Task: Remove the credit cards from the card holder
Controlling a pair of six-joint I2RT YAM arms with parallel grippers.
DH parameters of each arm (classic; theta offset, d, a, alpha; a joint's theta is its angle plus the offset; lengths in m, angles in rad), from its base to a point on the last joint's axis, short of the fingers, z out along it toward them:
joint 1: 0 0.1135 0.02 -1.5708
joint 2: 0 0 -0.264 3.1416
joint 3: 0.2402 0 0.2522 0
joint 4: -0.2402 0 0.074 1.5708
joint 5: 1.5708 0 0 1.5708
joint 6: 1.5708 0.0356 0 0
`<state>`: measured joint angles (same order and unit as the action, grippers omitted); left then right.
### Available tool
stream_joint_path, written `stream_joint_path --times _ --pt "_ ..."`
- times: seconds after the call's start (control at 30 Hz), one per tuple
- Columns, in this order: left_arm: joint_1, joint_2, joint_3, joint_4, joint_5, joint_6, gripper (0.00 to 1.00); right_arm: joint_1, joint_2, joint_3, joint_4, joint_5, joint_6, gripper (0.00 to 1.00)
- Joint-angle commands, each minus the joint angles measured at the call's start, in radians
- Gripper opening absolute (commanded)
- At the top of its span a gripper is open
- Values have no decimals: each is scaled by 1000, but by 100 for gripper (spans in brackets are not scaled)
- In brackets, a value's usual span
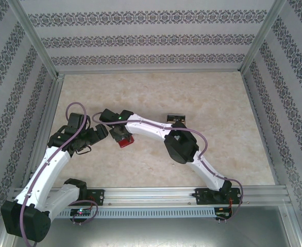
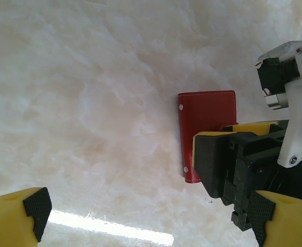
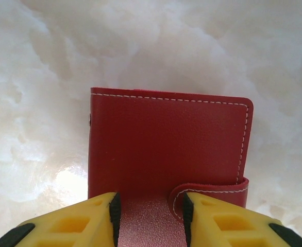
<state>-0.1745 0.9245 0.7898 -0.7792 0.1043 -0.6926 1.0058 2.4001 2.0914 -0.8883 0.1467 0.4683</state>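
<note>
The card holder (image 3: 166,139) is a red wallet lying flat and closed on the marble table, its little tab (image 3: 213,193) wrapped over the right edge. My right gripper (image 3: 151,216) hovers over the wallet's middle, open, with the tab just inside its right finger. In the top view the card holder (image 1: 126,142) peeks out from under the right gripper (image 1: 121,135). My left gripper (image 2: 146,218) is wide open just left of the wallet (image 2: 205,118), nothing between its fingers. A dark card-like rectangle (image 1: 175,119) lies behind the right arm. Teal and beige cards are out of view.
The right arm (image 1: 179,144) stretches across the table's middle. Patterned walls (image 1: 146,36) and metal rails (image 1: 48,108) enclose the table (image 1: 218,103) on three sides, with bare marble to the back and right.
</note>
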Motion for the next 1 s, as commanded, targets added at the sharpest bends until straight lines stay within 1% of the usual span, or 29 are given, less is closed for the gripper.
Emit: stream_joint_path --times 0.0,0.2,0.6,0.73,0.83,0.87,0.97 --pt "7 -10 -5 -26 15 13 100 2 -13 54 -52 38 -29 40" --pt "9 -6 -12 -8 18 5 100 -3 -36 61 -57 50 -43 40" --pt "8 -12 -17 -25 12 -10 100 -18 13 -24 -27 0 -38 38" --pt "8 -18 -17 -24 14 -7 100 -21 13 -72 -6 1 -32 38" --pt "8 -13 -21 -18 23 -5 100 -24 18 -78 3 -4 -36 38" --pt "8 -11 -20 -18 24 -5 100 -24 20 -78 3 -6 -38 36" --pt "7 -11 -22 -11 32 -1 100 -25 18 -82 5 -10 -36 22"
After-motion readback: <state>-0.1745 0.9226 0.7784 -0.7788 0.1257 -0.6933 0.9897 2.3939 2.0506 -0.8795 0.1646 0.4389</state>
